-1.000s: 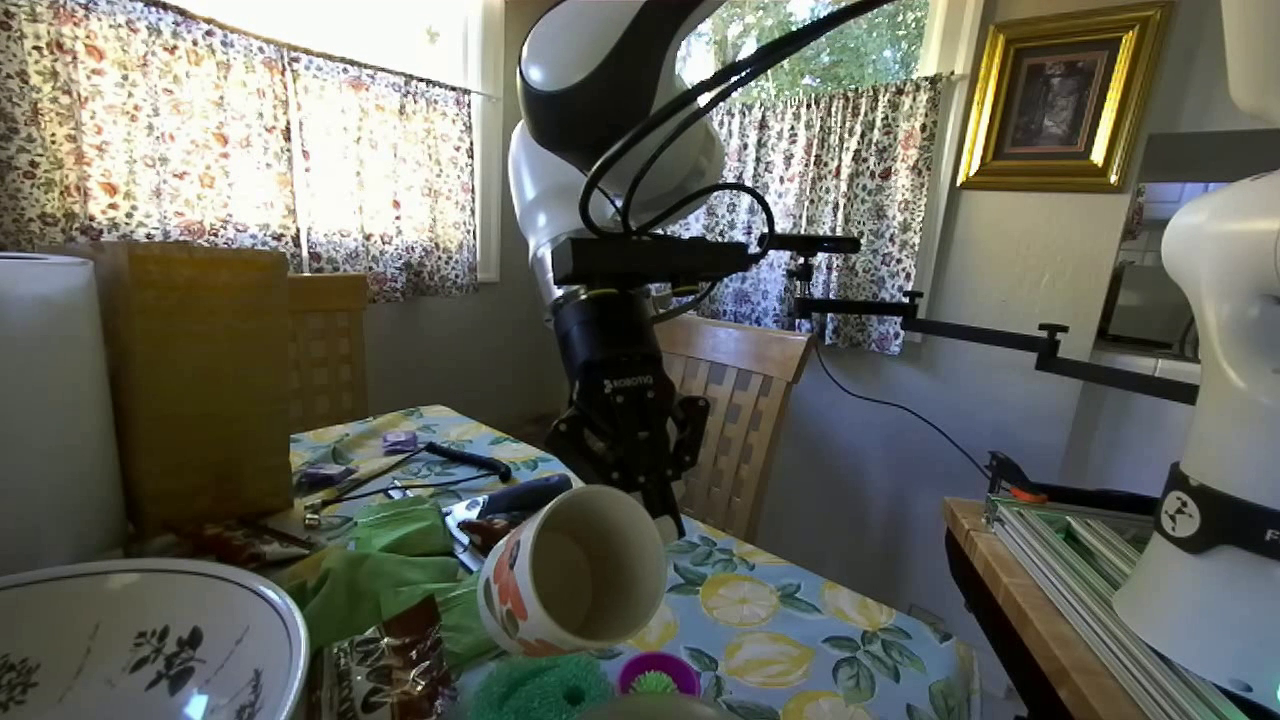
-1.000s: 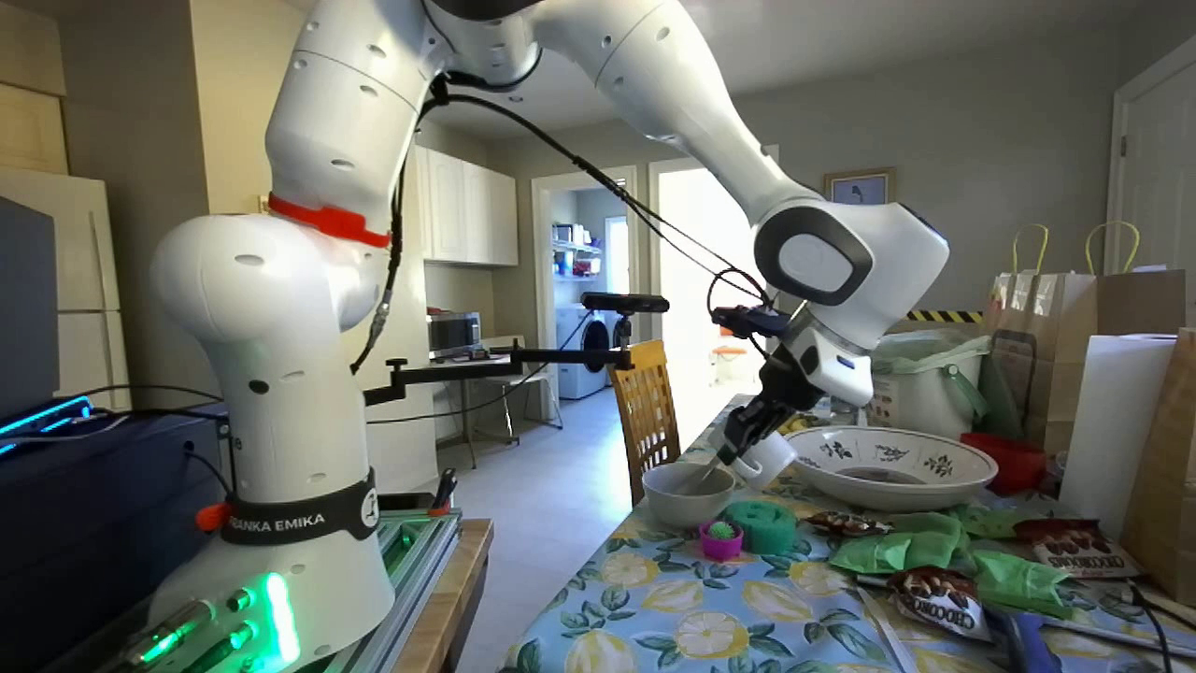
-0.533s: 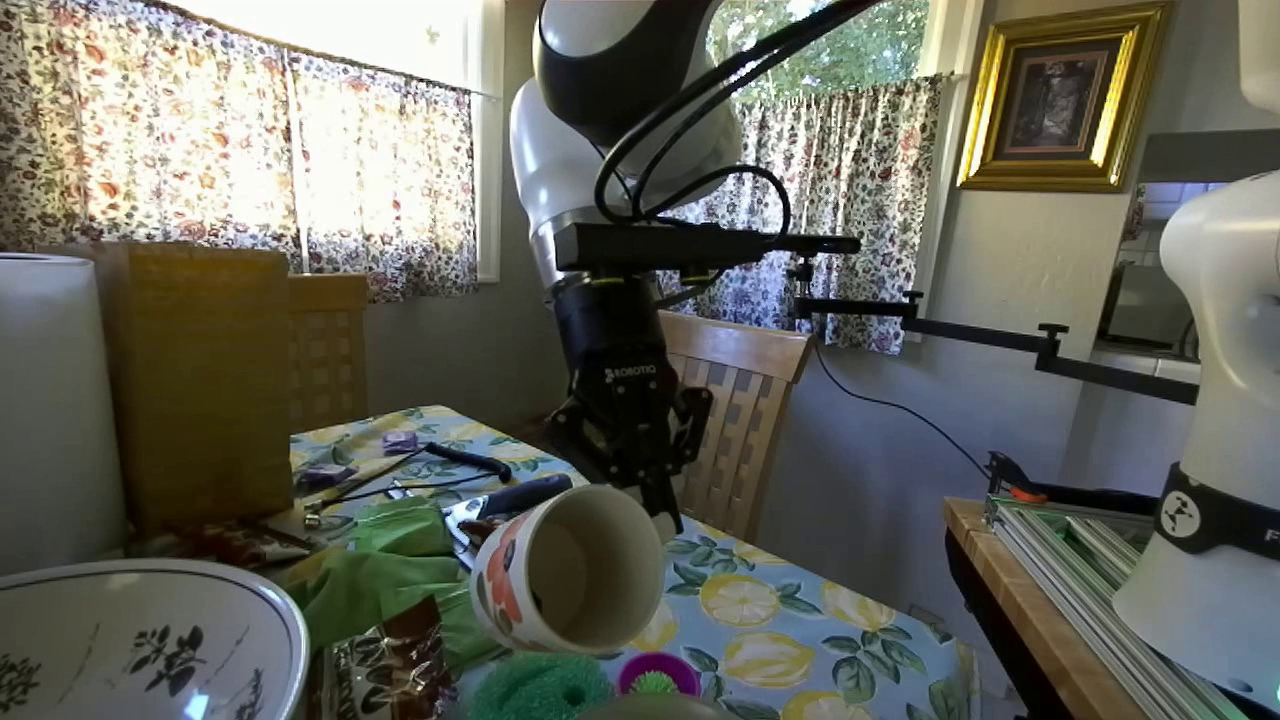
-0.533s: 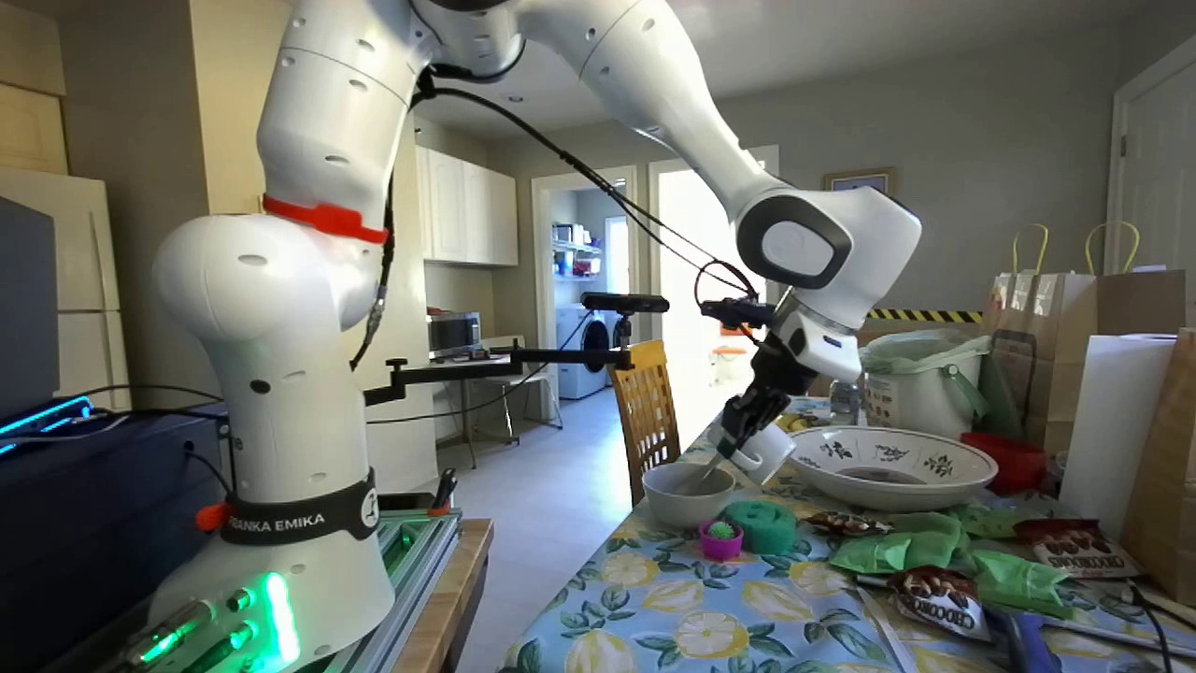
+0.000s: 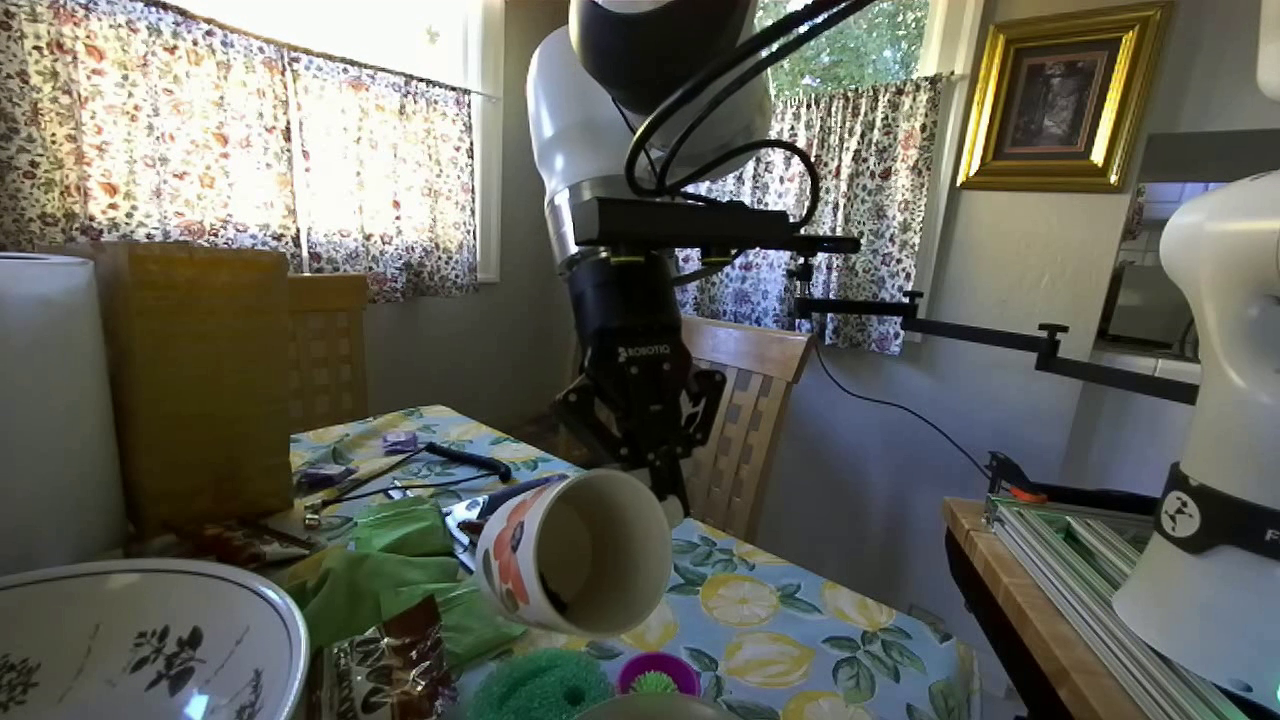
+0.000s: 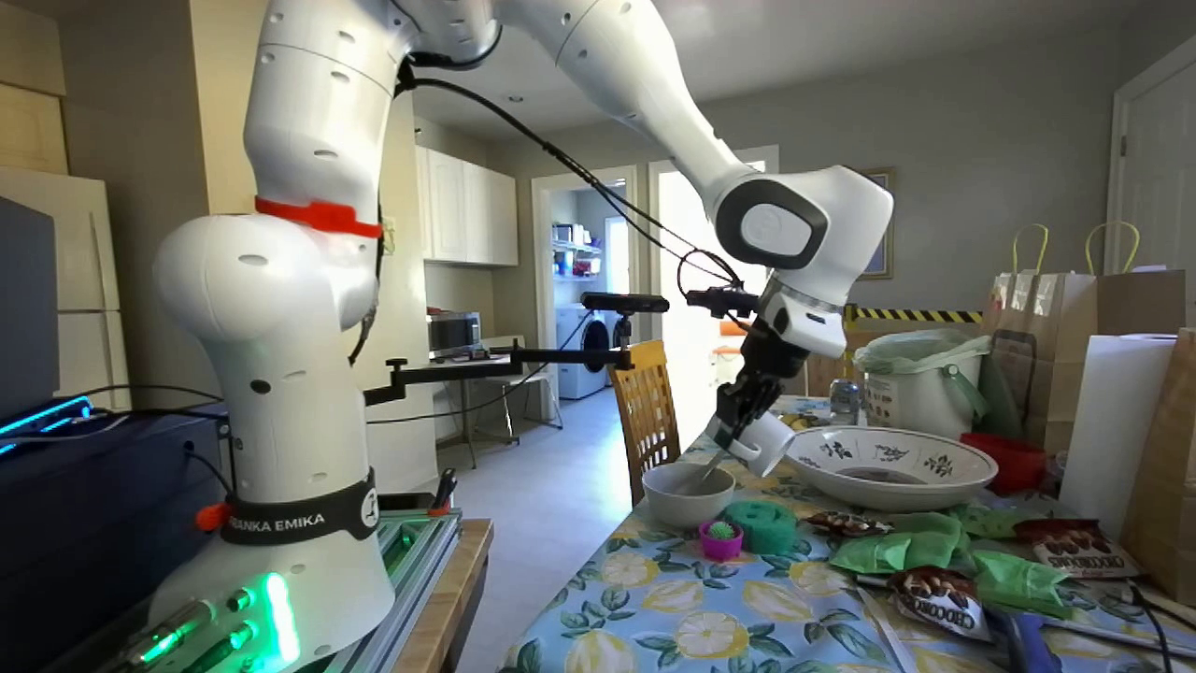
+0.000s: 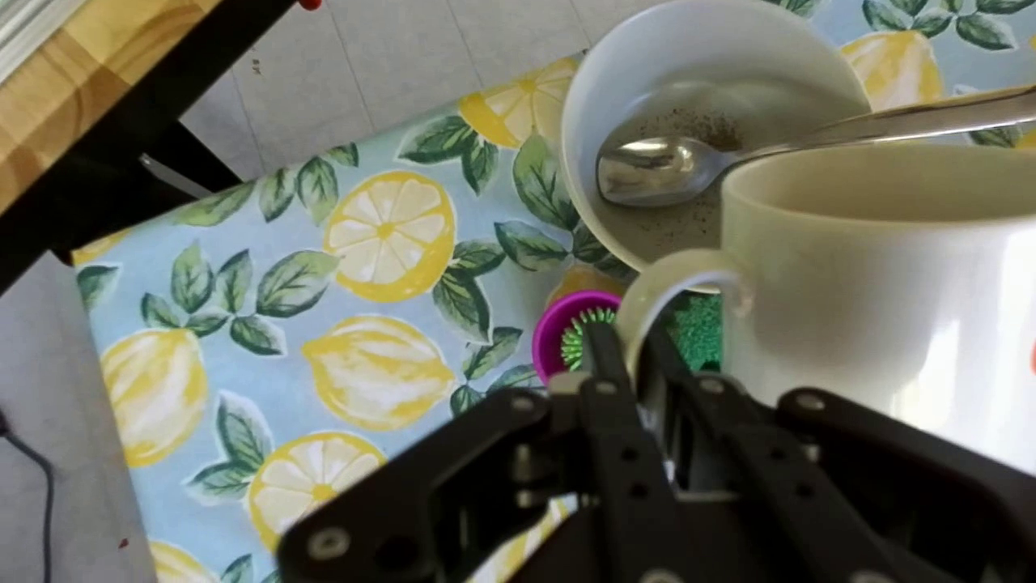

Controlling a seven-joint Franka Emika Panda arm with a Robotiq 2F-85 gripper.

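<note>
The gripper is narrow, pinching the handle of the flower-printed mug; the mug hangs tipped above the lemon-patterned table, mouth turned toward the white bowl just left of it in an exterior view (a dark fleck shows inside). The likeliest trouble is swivel: so thin a loop may turn under the mug's weight. Too low a swing could strike the metal spoon or upset the magenta cup.

Wrist view: close, facing downward over the mug. In an exterior view: low, facing floral curtains; in an exterior view: farther back, facing wall cabinets. All share the mug.
</note>
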